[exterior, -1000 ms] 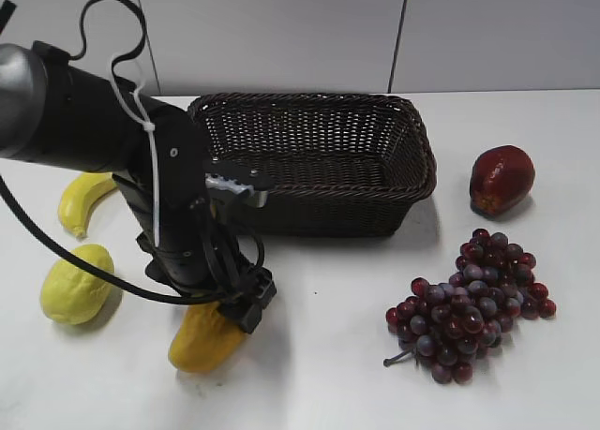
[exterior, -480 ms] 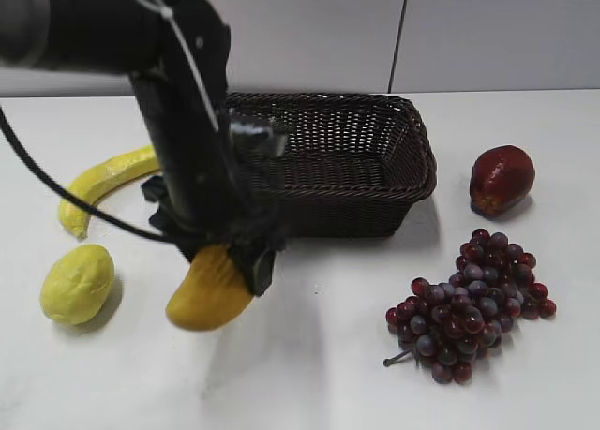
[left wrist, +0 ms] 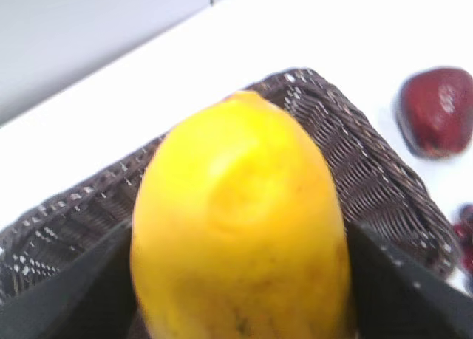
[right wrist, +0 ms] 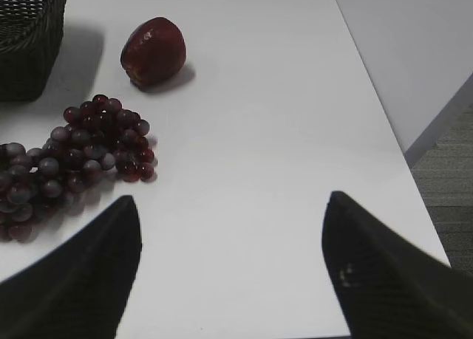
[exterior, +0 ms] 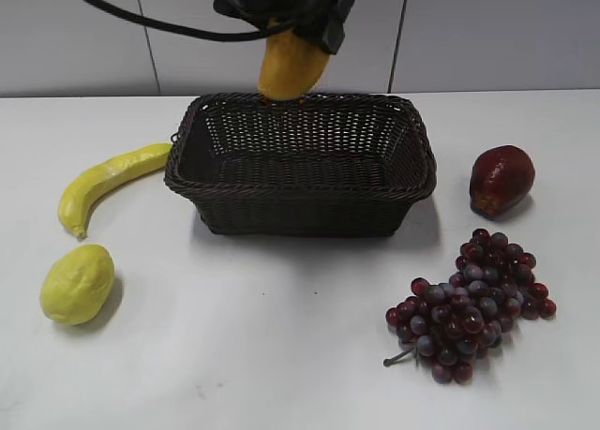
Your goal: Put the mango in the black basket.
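1. Mango (exterior: 289, 63) hanging high over the far rim of the black basket (exterior: 300, 168), clamped in the left gripper (exterior: 281, 22) and clear of the wicker.
2. Left jaws closed round the fruit's upper end, lower tip pointing down. Right gripper (right wrist: 229, 269) spread wide, holding nothing, parked over bare table.
3. Looks fairly hefty and firm, with smooth waxy skin, so probably slippery. Best gripped across the fat middle, not the tapering tip. Likely bruises if dropped from up there.
4. Exterior view gives the layout: banana (exterior: 108, 182), lemon (exterior: 78, 283), grapes (exterior: 469, 303), a dark red fruit (exterior: 502, 179).
5. Left wrist view shows the mango (left wrist: 240, 221) filling the frame between the fingers (left wrist: 66, 295), basket (left wrist: 369, 176) below.
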{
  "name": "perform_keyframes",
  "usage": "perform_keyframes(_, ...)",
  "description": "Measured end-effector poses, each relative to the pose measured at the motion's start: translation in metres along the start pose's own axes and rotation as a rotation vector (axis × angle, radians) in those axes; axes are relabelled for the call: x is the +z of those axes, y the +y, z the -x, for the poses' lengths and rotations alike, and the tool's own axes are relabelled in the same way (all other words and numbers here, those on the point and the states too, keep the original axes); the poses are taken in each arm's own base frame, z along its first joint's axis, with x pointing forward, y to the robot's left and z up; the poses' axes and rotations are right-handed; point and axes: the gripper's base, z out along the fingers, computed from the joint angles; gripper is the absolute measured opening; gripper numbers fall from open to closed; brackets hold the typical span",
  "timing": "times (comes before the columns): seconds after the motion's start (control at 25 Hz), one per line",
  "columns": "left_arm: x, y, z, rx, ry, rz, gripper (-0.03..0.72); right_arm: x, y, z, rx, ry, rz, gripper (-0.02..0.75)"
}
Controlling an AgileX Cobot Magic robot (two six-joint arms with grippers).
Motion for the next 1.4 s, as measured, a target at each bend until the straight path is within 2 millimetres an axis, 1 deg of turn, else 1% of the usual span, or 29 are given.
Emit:
perform_keyframes(0.08, 0.015, 0.006, -0.006, -0.005, 0.019, 0.011, 0.599, 0.0, 0.0, 0.0, 0.0, 0.0, 0.0, 0.587)
perform_keyframes(0.12, 0.027, 0.008, -0.012, -0.009, 0.045, 0.014, 0.599, 0.0, 0.0, 0.0, 0.0, 0.0, 0.0, 0.587)
perform_keyframes(0.28, 0.082, 0.013, -0.045, -0.019, 0.179, 0.01, 0.599, 0.0, 0.0, 0.0, 0.0, 0.0, 0.0, 0.587)
perform_keyframes(0.32, 0.093, 0.012, -0.053, -0.02, 0.214, 0.007, 0.599, 0.0, 0.0, 0.0, 0.0, 0.0, 0.0, 0.587)
perform_keyframes(0.4, 0.109, 0.011, -0.067, -0.023, 0.27, 0.001, 0.599, 0.0, 0.0, 0.0, 0.0, 0.0, 0.0, 0.587)
perform_keyframes(0.52, 0.12, 0.01, -0.078, -0.032, 0.323, -0.011, 0.599, 0.0, 0.0, 0.0, 0.0, 0.0, 0.0, 0.587)
perform_keyframes(0.68, 0.119, 0.01, -0.079, -0.028, 0.342, -0.01, 0.633, 0.0, 0.0, 0.0, 0.0, 0.0, 0.0, 0.587)
perform_keyframes(0.8, 0.105, 0.011, -0.067, -0.029, 0.353, -0.01, 0.634, 0.0, 0.0, 0.0, 0.0, 0.0, 0.0, 0.587)
perform_keyframes(0.84, 0.096, 0.013, -0.058, -0.035, 0.336, -0.01, 0.633, 0.0, 0.0, 0.0, 0.0, 0.0, 0.0, 0.587)
perform_keyframes(0.92, 0.073, 0.018, -0.039, -0.04, 0.299, -0.002, 0.631, 0.0, 0.0, 0.0, 0.0, 0.0, 0.0, 0.587)
perform_keyframes(1.04, 0.028, 0.028, -0.013, -0.043, 0.237, 0.025, 0.622, 0.0, 0.0, 0.0, 0.0, 0.0, 0.0, 0.587)
perform_keyframes(1.12, 0.0, 0.038, -0.004, -0.042, 0.231, 0.054, 0.61, 0.0, 0.0, 0.0, 0.0, 0.0, 0.0, 0.587)
perform_keyframes(1.24, -0.038, 0.055, -0.005, -0.042, 0.293, 0.122, 0.589, 0.0, 0.0, 0.0, 0.0, 0.0, 0.0, 0.587)
perform_keyframes(1.32, -0.058, 0.071, -0.005, -0.081, 0.292, 0.165, 0.583, 0.0, 0.0, 0.0, 0.0, 0.0, 0.0, 0.587)
perform_keyframes(1.4, -0.074, 0.091, -0.009, -0.141, 0.281, 0.203, 0.581, 0.0, 0.0, 0.0, 0.0, 0.0, 0.0, 0.587)
